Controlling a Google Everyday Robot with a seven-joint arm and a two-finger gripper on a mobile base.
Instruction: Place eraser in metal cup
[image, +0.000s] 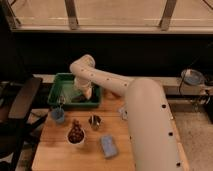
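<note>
My gripper (84, 93) is down inside the green bin (60, 85) at the back left of the wooden table, near the bin's right end. A dark flat shape (79, 100) lies on the bin floor just under the gripper; it looks like the eraser, but I cannot tell whether it is held. The metal cup (95, 121), small and shiny with a dark inside, stands upright on the table in front of the bin, well apart from the gripper.
A small blue cup (58, 115) stands front left of the bin. A white cup with brown contents (76, 134) and a light blue pad (108, 146) sit nearer the front. My arm (145, 115) covers the table's right side. A dark chair (20, 107) stands to the left.
</note>
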